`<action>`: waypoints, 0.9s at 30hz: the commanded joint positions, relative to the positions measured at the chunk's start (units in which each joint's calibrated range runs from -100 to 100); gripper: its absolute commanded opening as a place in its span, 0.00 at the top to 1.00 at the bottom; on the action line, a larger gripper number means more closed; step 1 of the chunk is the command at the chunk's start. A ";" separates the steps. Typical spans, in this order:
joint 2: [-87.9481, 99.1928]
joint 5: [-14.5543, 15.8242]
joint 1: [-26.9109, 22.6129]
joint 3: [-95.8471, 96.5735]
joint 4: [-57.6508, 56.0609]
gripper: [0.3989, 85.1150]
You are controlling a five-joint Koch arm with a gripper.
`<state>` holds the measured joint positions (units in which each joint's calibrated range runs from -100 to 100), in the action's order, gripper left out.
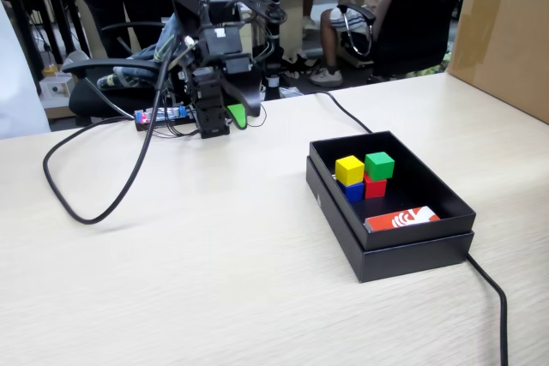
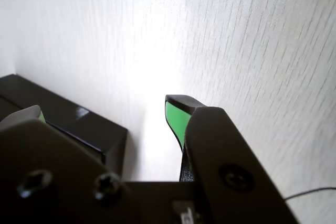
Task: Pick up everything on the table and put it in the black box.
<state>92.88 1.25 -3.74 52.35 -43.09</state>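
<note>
You see the black box [image 1: 390,246] on the table [image 1: 214,272] holding all four cubes: yellow cube [image 1: 349,170] atop blue cube [image 1: 352,191], green cube [image 1: 379,165] atop red cube [image 1: 375,187], beside a red-and-white card [image 1: 401,218]. The gripper [image 2: 105,116], jaws parted, grasps nothing.

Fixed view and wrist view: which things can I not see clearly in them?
- Blue cube, fixed view: mostly hidden under the yellow cube.
- Red cube, fixed view: top covered by the green cube.
- Card, fixed view: print too small.
- Pincer, wrist view: left tip cut by its own body.
- Box, wrist view: only a corner shows.
</note>
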 commanded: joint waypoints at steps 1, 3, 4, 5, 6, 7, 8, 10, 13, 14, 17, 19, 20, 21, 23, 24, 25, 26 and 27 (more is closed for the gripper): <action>6.09 0.05 0.78 2.05 7.02 0.45; 7.01 0.05 1.56 5.76 9.09 0.45; 7.12 0.05 2.05 7.40 9.96 0.44; 7.12 0.05 2.39 9.03 10.56 0.43; 7.12 0.05 3.03 12.38 12.29 0.42; 7.12 0.05 3.22 14.20 13.41 0.41; 7.12 -0.24 3.66 18.55 17.82 0.41; 7.12 -0.73 3.76 23.08 23.44 0.42; 7.12 -1.27 3.52 30.33 29.83 0.42; 7.12 -1.32 3.47 31.42 30.78 0.43; 7.12 -1.61 3.27 35.50 35.10 0.44; 7.12 -1.66 2.69 37.95 35.70 0.44; 7.12 -1.76 2.49 39.04 36.05 0.44; 7.12 -1.81 2.25 40.58 37.34 0.44; 7.12 -1.81 2.25 43.57 39.76 0.44; 7.12 -1.81 2.30 43.57 39.76 0.44; 7.12 -1.76 2.30 43.57 39.76 0.44; 7.12 -1.76 2.25 43.57 39.76 0.44; 7.12 -1.76 2.25 43.57 39.76 0.43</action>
<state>100.00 -0.32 -1.25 93.43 -2.05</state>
